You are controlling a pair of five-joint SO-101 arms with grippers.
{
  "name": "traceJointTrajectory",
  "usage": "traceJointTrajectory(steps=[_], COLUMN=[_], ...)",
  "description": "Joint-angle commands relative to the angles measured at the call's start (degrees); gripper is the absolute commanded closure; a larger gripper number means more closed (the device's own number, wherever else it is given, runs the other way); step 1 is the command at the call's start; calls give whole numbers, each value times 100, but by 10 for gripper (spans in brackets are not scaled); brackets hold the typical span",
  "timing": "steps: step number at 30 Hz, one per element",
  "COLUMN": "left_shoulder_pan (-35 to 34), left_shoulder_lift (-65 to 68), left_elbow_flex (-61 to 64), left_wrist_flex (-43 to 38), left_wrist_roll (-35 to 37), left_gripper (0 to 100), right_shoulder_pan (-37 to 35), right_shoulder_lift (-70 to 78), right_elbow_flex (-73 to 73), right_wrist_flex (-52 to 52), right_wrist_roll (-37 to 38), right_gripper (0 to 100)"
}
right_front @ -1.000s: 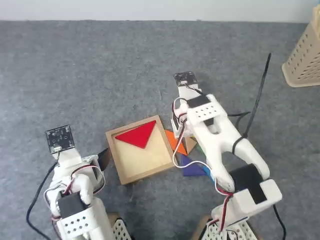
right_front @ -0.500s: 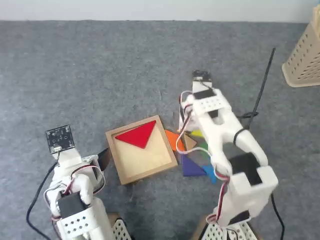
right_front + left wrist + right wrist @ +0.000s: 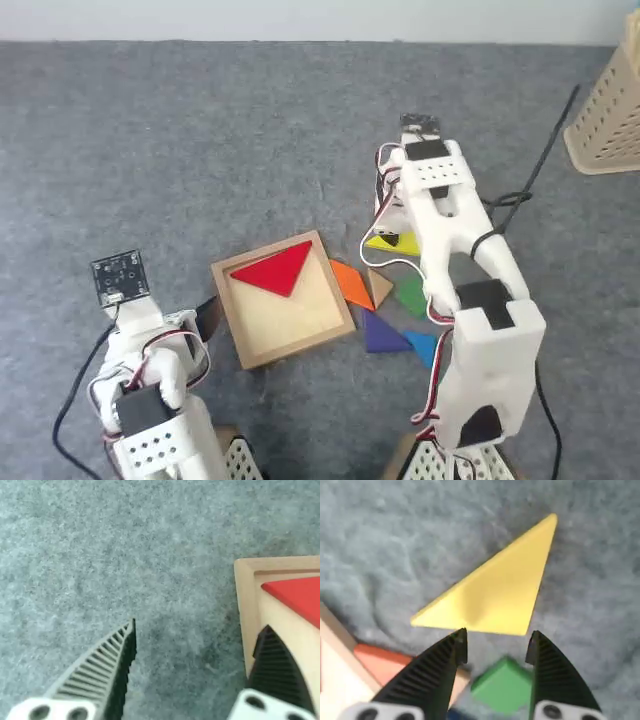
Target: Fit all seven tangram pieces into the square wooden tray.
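The grey carpeted surface [image 3: 200,130] carries everything. The right arm [image 3: 470,290] stretches out above the loose pieces, while the left arm [image 3: 150,390] sits folded back near a corner of the tray. The square wooden tray [image 3: 290,315] lies between the two arms and holds one piece, a red triangle [image 3: 273,268] set against its far side.

Outside the tray, on the right arm's side, a purple triangle [image 3: 384,333], an orange piece [image 3: 351,284], a green piece [image 3: 411,296], a tan triangle [image 3: 379,287] and a blue piece [image 3: 424,346] cluster just beside its rim. The yellow triangle [image 3: 495,597] lies flat a little farther out.

The right end effector [image 3: 497,632] hangs over the yellow triangle's edge, fingers spread and gripping nothing. The left end effector [image 3: 200,625] is spread wide and empty, with one finger over the tray's rim.
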Motion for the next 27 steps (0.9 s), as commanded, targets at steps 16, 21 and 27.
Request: traceJointTrajectory(steps=[16, 21, 27], left_shoulder_pan=[-26, -26, -26], left_shoulder_lift=[-79, -79, -79], left_elbow_flex=[-75, -75, -75], left_wrist_flex=[35, 35, 35], left_wrist_roll=[-9, -9, -9], left_gripper=[646, 646, 646], right_shoulder_pan=[-40, 22, 119], right_shoulder_lift=[198, 453, 734], right_elbow_flex=[-501, -633, -686], right_wrist_flex=[-901, -936, -980], right_wrist_roll=[-2084, -2092, -2092], right_gripper=[658, 658, 659])
